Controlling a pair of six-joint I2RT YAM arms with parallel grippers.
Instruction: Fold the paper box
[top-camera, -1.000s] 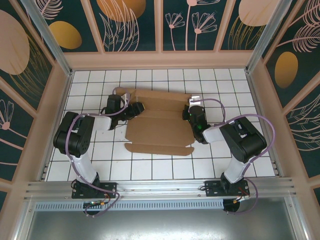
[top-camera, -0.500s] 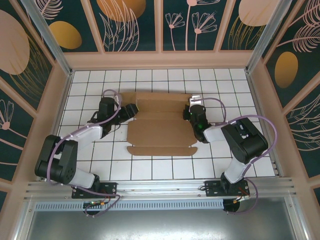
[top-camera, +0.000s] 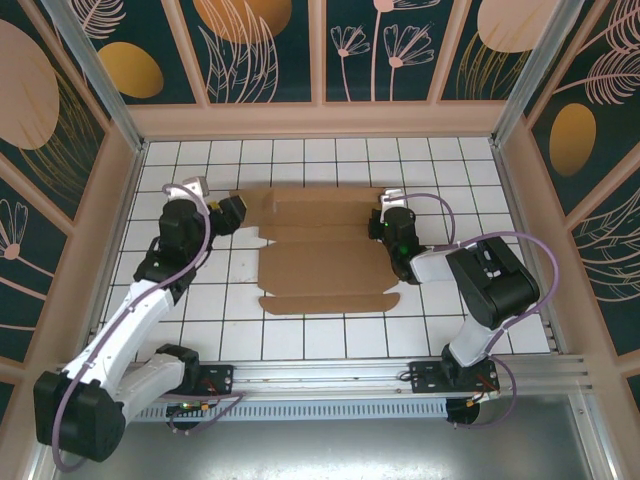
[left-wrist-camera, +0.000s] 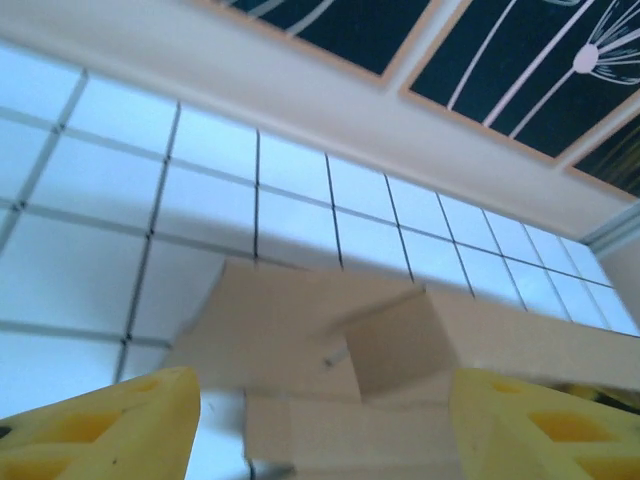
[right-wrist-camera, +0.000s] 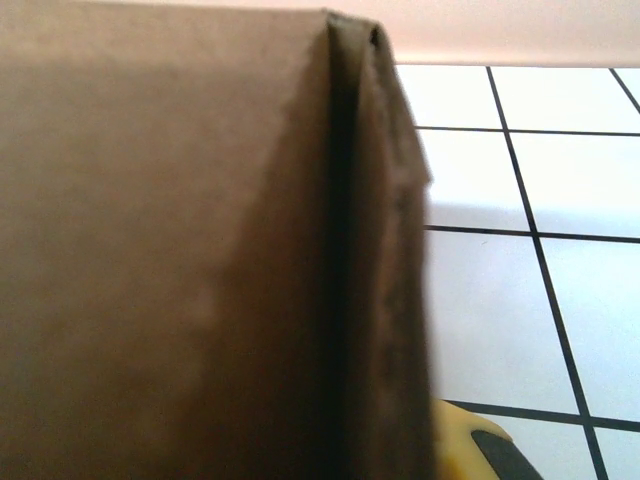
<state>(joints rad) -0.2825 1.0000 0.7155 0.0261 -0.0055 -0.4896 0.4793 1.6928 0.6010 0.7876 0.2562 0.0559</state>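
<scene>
White tiled table (top-camera: 300, 340), floral wall panels (top-camera: 270, 50) around. Flat between both grippers: paper box (top-camera: 320, 262). On left: arm stretched long from base, forearm high, wrist turned toward box. At its tip, left gripper (top-camera: 231, 209), jaws wide, yellow fingers (left-wrist-camera: 110, 425) well apart, gripping nothing; box's corner flap just ahead of fingertips. On right: elbow folded sharply, right gripper (top-camera: 384, 215) pinched narrow on box's raised side flap.
</scene>
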